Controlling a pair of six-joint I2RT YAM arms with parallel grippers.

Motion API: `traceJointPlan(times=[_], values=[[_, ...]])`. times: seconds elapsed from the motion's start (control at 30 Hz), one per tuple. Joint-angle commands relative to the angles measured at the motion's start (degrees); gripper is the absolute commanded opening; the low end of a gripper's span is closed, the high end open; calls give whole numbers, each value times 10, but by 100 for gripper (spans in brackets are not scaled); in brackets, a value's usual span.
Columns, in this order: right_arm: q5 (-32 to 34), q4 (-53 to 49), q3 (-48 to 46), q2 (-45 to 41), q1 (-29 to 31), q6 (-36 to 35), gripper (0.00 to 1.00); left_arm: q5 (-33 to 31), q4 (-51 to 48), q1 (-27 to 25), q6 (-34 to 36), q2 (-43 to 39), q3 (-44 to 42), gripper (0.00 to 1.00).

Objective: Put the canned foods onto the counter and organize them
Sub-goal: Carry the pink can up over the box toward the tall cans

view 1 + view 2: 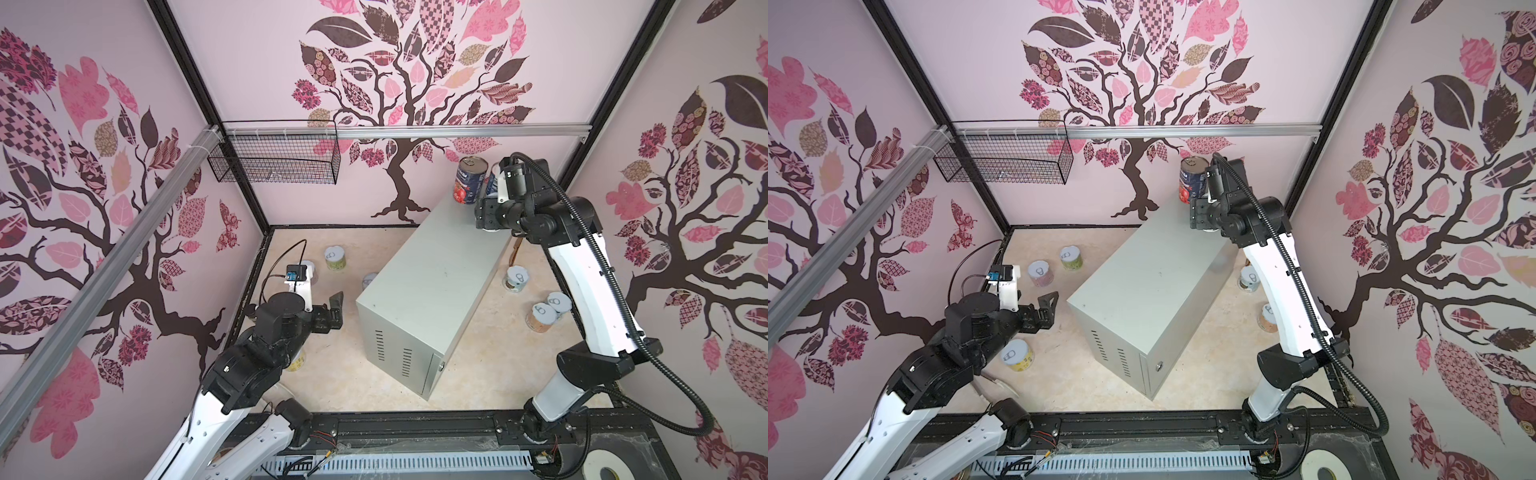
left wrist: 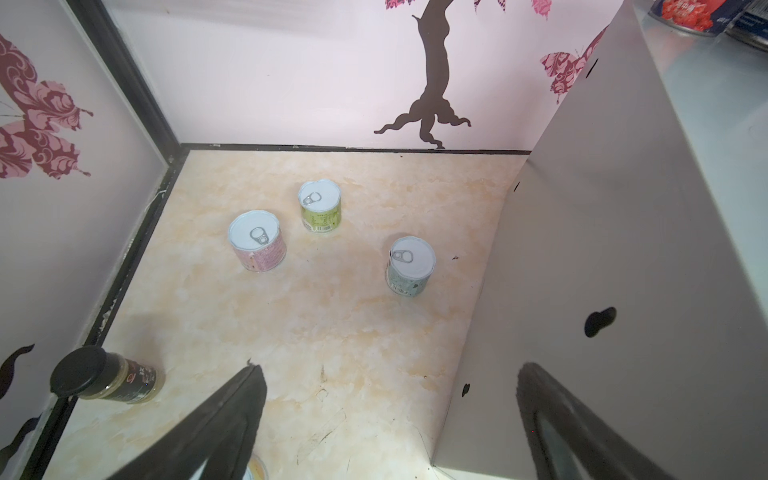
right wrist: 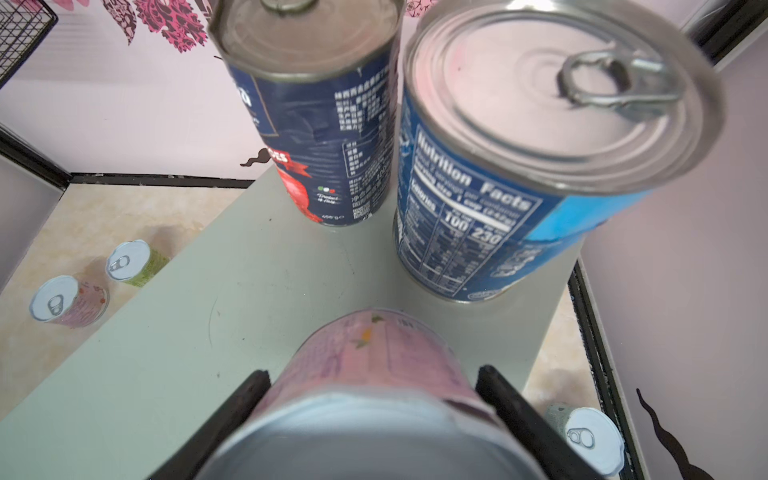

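light: bright, even and diffuse in all views; no hard source is seen
shadows: only faint, soft-edged patches are cast on the floor (image 2: 174, 316)
glare: a pale pink sheen is reflected on the lid of the blue can (image 3: 552, 95)
blur: the pink-labelled can (image 3: 374, 374) is smeared, too close for focus; fingers (image 2: 232, 419) of the left gripper (image 2: 390, 368) are rendered soft
distortion: wide-angle stretch is seen toward the edges; black frame posts (image 1: 183, 62) are splayed outward in both top views

Tall cans (image 3: 316, 124) crowd far end of counter (image 1: 424, 282), near top bare, open floor (image 2: 332, 332) between short cans (image 2: 257, 245)
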Motion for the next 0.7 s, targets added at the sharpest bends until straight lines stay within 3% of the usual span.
traceJointPlan(times=[0.0, 0.67], values=[[25, 18, 29, 7, -7, -5, 68, 13, 19, 3, 0, 1, -19, 98], [1, 71, -57, -1, -21, -1, 79, 21, 24, 3, -9, 16, -23, 98]])
